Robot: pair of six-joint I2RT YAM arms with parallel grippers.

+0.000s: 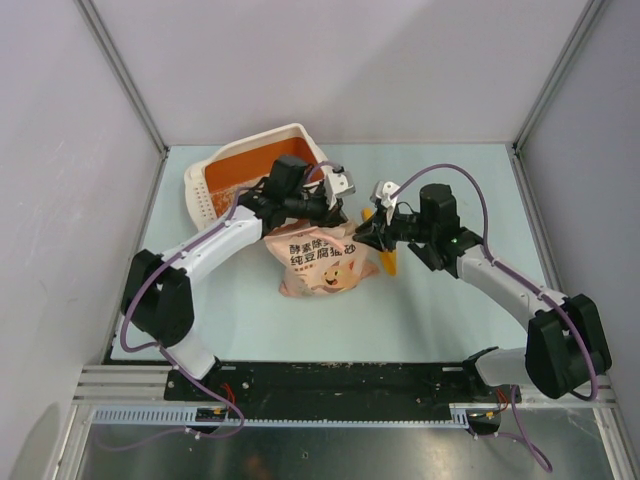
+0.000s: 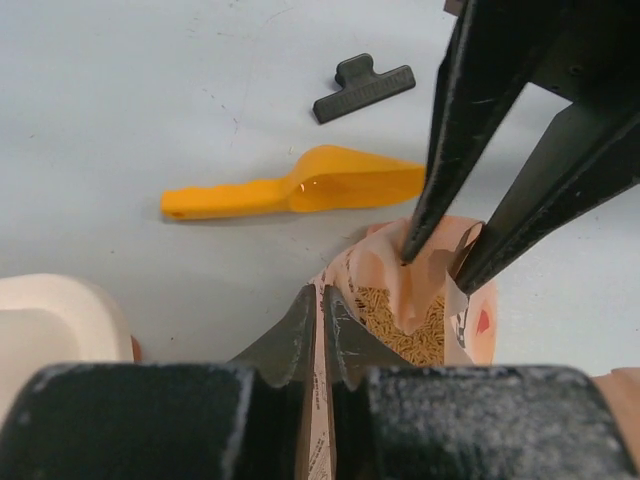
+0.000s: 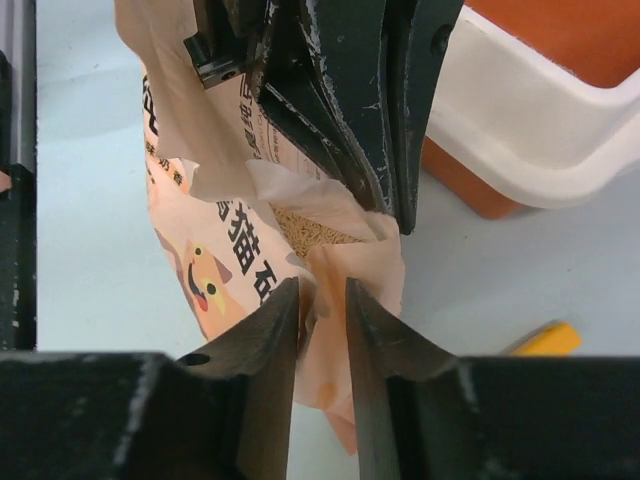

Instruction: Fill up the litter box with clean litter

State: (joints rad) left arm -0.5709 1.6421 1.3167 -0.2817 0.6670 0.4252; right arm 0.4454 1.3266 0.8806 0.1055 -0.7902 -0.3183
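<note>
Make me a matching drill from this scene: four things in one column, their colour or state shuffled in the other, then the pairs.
Things
1. litter box
2. scoop
3. clip
4. bag

Descriptions
A. small and black
B. pink-beige and printed, open at the top, litter showing inside
C. yellow-orange, lying flat
D. white outside, orange inside

Pairs: 1-D, 2-C, 3-A, 4-B
</note>
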